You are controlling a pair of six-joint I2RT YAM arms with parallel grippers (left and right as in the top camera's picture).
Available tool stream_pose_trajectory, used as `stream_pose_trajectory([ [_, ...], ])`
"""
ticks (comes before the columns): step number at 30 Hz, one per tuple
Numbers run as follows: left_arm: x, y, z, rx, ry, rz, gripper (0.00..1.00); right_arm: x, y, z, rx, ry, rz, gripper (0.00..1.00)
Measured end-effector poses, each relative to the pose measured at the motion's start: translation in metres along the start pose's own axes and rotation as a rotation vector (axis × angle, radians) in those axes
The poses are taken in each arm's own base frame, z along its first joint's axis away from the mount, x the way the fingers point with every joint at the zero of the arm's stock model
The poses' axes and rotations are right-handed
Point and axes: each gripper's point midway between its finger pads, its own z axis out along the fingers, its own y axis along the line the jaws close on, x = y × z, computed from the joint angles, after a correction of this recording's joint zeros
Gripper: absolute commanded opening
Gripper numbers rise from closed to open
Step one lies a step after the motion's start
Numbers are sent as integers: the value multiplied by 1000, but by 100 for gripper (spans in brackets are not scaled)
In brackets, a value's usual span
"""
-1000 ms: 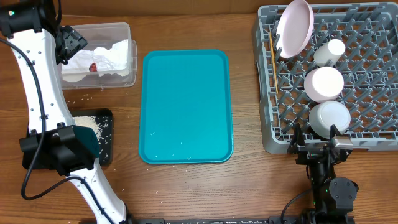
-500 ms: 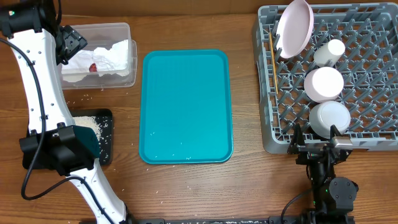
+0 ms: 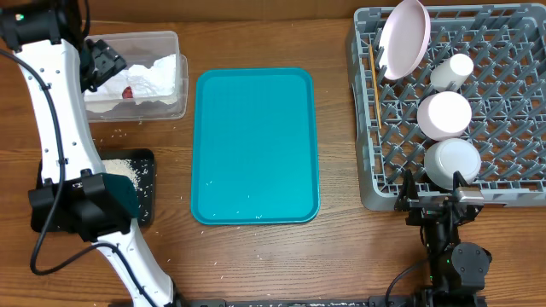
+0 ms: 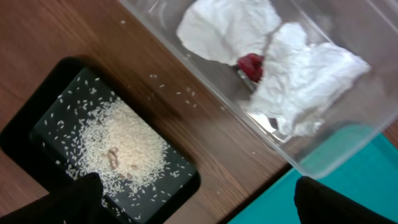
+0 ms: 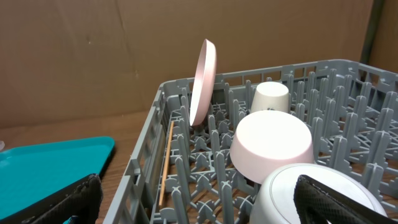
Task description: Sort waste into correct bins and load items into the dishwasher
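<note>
The clear tub [image 3: 171, 38] at the back left holds the crumpled napkin [image 3: 153, 77] and the red sachet [image 3: 127, 91]. My left gripper [image 3: 102, 61] hangs open and empty over the tub's left end. The left wrist view shows its fingers [image 4: 199, 202] wide apart above the napkin [image 4: 298, 74], sachet [image 4: 251, 65] and rice [image 4: 124, 143] in the black tray [image 4: 174, 180]. The grey rack [image 3: 367, 170] holds the upright pink plate [image 3: 404, 36], white cup [image 3: 452, 70], pink bowl [image 3: 444, 114], pale bowl [image 3: 450, 160] and chopsticks [image 3: 374, 77]. My right gripper [image 3: 433, 203] is open at the rack's near edge.
The teal tray [image 3: 256, 145] lies in the middle with nothing on it. Loose rice grains are scattered on the wood between the tub and the black tray [image 3: 147, 192]. My left arm's base covers the black tray's left part.
My left gripper has shifted slightly to the right over the clear tub. Nothing else has moved.
</note>
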Motion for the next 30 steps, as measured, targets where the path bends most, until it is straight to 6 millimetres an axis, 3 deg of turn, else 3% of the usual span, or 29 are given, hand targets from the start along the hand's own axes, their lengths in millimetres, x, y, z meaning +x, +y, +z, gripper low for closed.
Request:
stream_pose_trajectory([
  [7, 17, -30, -57, 132, -219, 163, 100, 0, 0, 0, 0, 0, 0, 100],
  [11, 41, -7, -74, 153, -284, 191, 100, 0, 0, 0, 0, 0, 0, 100],
  [14, 66, 17, -65, 137, -292, 206, 100, 0, 0, 0, 0, 0, 0, 100],
  [20, 120, 48, -20, 140, -303, 228, 100, 0, 0, 0, 0, 1, 0, 100],
  [30, 168, 73, 2, 316, -561, 173, 100, 0, 0, 0, 0, 0, 0, 100],
])
